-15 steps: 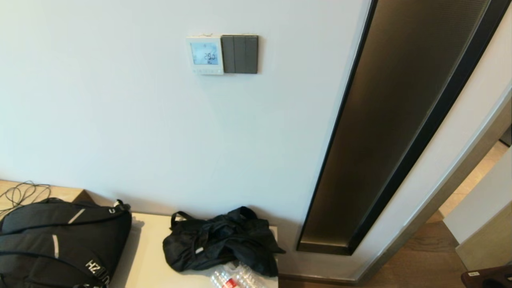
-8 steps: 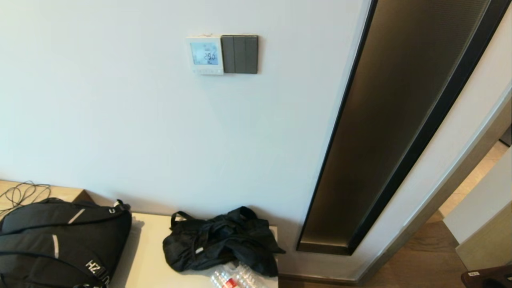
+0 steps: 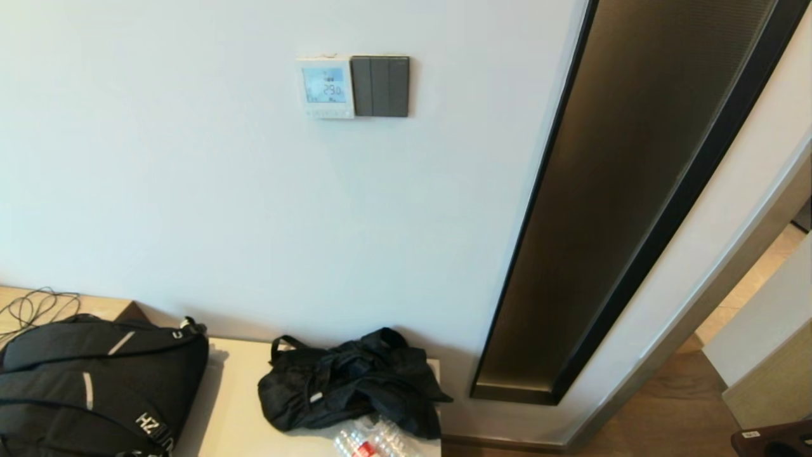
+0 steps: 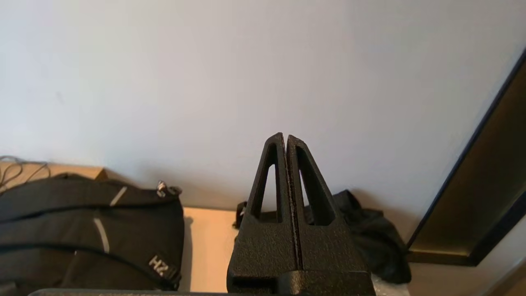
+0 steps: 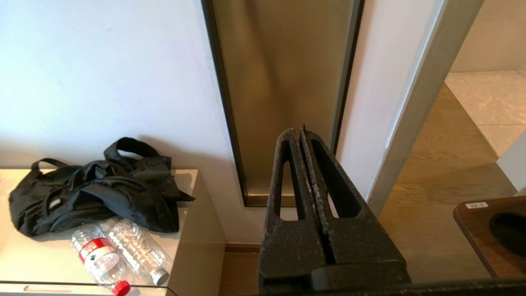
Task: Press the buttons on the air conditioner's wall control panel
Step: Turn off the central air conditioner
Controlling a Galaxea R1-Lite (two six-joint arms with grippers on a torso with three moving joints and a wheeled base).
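The white air conditioner control panel [image 3: 325,87] hangs high on the white wall, its blue screen lit and a row of small buttons along its lower edge. Neither arm shows in the head view. My left gripper [image 4: 285,136] is shut and empty, low down, pointing at the bare wall well below the panel. My right gripper [image 5: 298,130] is shut and empty, low down, pointing toward the dark glass strip [image 5: 283,90]. The panel shows in neither wrist view.
A dark grey triple switch [image 3: 380,86] adjoins the panel's right side. Below stands a pale cabinet [image 3: 231,406] bearing a black backpack [image 3: 95,387], a crumpled black bag [image 3: 349,381] and plastic bottles [image 5: 119,255]. The dark glass strip [image 3: 641,190] runs down the wall on the right.
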